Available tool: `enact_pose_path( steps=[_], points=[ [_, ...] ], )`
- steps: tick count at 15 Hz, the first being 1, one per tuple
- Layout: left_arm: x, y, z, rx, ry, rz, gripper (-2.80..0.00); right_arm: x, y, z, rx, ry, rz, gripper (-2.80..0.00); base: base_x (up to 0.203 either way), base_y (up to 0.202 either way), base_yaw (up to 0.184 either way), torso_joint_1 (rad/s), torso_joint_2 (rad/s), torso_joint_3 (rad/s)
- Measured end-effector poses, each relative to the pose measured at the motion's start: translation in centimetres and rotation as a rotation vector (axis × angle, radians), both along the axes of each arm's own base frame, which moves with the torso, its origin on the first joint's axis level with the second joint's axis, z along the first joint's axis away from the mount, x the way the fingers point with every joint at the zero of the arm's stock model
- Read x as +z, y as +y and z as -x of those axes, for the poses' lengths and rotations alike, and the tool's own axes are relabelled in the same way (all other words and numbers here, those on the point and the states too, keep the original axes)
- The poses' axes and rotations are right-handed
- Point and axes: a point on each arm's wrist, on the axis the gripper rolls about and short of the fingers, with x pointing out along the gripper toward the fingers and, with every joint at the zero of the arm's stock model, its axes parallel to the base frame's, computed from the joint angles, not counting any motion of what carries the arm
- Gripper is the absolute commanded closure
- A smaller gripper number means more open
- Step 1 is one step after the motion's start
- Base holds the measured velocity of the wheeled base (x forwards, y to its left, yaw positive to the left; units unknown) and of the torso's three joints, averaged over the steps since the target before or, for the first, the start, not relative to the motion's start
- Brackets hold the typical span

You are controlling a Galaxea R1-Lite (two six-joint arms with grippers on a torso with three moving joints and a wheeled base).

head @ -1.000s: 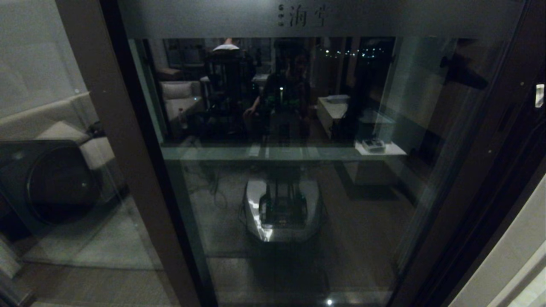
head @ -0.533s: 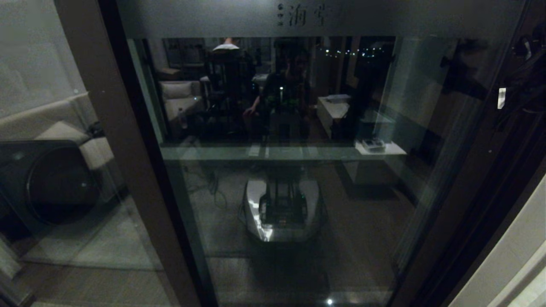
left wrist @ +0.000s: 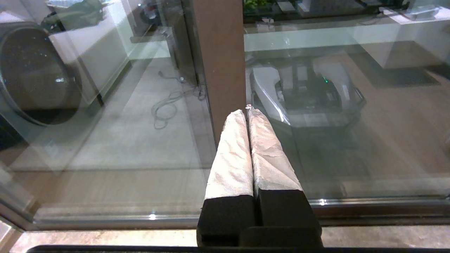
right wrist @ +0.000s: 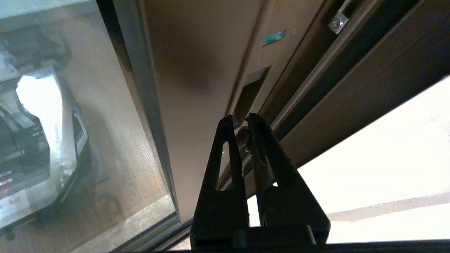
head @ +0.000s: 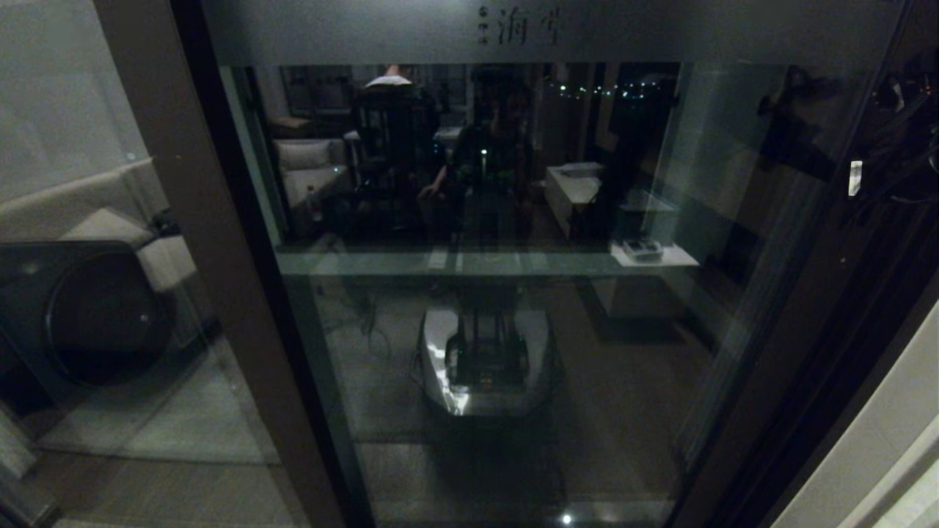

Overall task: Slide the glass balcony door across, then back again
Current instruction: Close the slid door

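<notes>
The glass balcony door (head: 484, 308) fills the middle of the head view, mirroring the room and my own base. Its dark brown right stile (head: 814, 293) (right wrist: 197, 70) carries a narrow recessed handle slot (right wrist: 250, 94). My right gripper (right wrist: 240, 121) is shut, its black fingertips right at the near end of that slot; whether they reach inside is hidden. The right arm (head: 906, 147) shows only as a dark shape at the upper right. My left gripper (left wrist: 246, 111) is shut and holds nothing. Its white-wrapped fingers (left wrist: 232, 154) point at a plain brown stile (left wrist: 219, 59) (head: 213, 257).
A fixed glass panel (head: 81, 220) stands left of the plain stile, with a round black appliance (head: 88, 315) behind it. The door's floor track (left wrist: 351, 207) runs along the bottom. A pale wall (head: 873, 440) flanks the dark outer frame (right wrist: 351, 91) on the right.
My right arm has come into the head view at the upper right and shifted left toward the door's right stile. The door itself has not visibly moved.
</notes>
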Motion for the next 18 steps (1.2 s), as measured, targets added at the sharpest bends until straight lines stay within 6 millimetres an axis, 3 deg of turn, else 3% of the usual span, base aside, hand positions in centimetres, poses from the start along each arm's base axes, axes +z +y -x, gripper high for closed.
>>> enact_pose_path(
  steps=[10, 18],
  points=[
    [0.0, 0.0, 0.0, 0.000, 0.000, 0.000, 0.00, -1.6, -1.5, -2.0, -0.025, -0.031, 0.008, 0.00, 0.000, 0.000, 0.000, 0.000, 0.00, 0.000],
    [0.0, 0.0, 0.0, 0.000, 0.000, 0.000, 0.00, -1.9, -2.1, -2.3, -0.040, -0.034, 0.011, 0.00, 0.000, 0.000, 0.000, 0.000, 0.00, 0.000]
  ],
)
